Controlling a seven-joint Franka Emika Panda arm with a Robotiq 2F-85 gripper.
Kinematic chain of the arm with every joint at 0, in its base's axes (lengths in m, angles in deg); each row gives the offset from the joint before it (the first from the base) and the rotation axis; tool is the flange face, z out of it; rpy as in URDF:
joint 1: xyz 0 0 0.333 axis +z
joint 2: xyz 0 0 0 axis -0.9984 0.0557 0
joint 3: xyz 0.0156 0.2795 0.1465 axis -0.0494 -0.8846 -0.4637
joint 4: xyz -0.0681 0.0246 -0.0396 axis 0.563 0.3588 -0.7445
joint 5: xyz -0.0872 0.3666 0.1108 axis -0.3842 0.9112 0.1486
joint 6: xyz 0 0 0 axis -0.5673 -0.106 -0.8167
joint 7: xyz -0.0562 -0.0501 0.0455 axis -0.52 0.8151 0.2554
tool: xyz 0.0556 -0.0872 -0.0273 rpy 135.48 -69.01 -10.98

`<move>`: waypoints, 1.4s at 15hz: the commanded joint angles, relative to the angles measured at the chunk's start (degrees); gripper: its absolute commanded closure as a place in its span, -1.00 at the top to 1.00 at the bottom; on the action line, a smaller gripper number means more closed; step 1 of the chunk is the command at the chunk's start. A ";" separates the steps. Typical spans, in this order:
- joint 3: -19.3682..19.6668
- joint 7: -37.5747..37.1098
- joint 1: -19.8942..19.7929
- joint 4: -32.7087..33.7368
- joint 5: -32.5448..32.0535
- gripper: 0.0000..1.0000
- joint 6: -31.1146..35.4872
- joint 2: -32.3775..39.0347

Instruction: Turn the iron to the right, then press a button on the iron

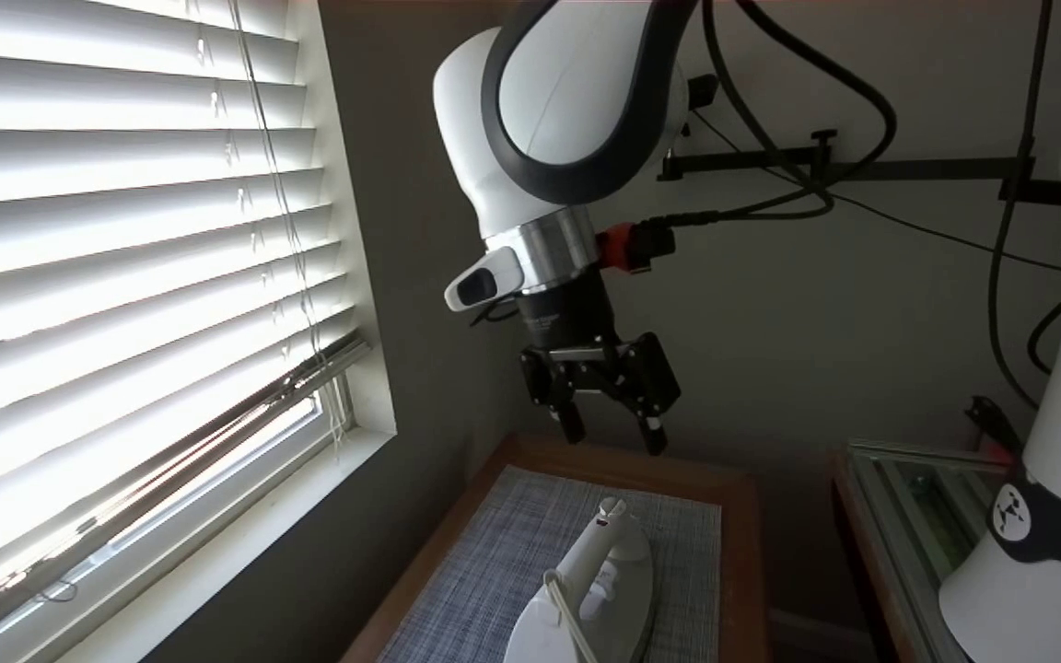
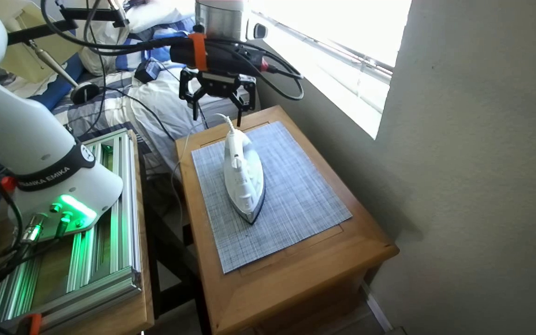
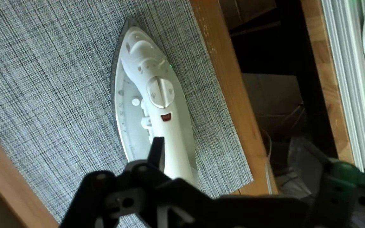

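The white and pale-grey iron lies flat on its soleplate and shows in both exterior views [image 1: 577, 575] [image 2: 236, 153] and in the wrist view [image 3: 173, 139]. Its nose points to the top of the wrist view, tilted a little left. The wrist view shows a round dial [image 3: 160, 91] and a small red window [image 3: 166, 117] on its handle. White buttons [image 3: 146, 122] stand along the handle's left side there. My gripper [image 1: 613, 437] is open and empty, above and apart from the iron's heel end. One fingertip overlaps the handle in the wrist view; the iron's rear is hidden there.
The iron rests on a grey woven mat [image 2: 296, 186] on a wooden table [image 2: 296, 284]. Its white cord [image 2: 186, 142] runs over the table's edge. A wall and a window sill [image 1: 245, 543] stand beside the table. The robot base's metal frame [image 2: 128, 195] stands on the opposite side.
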 commanded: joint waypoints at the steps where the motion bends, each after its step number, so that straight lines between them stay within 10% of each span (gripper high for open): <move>1: 1.32 -0.24 1.24 -0.37 0.03 1.00 -0.07 -0.59; 5: 1.34 -0.48 1.28 -0.54 0.20 1.00 -0.16 -0.84; 15: -0.55 -28.50 3.27 -0.64 5.13 1.00 16.11 6.89; 16: -0.53 -31.44 3.27 -0.57 4.97 0.95 17.76 7.85; 17: -0.31 -33.76 3.13 -0.67 5.12 0.47 19.05 8.44; 21: 1.91 -39.87 0.74 -2.60 5.50 0.12 22.14 7.51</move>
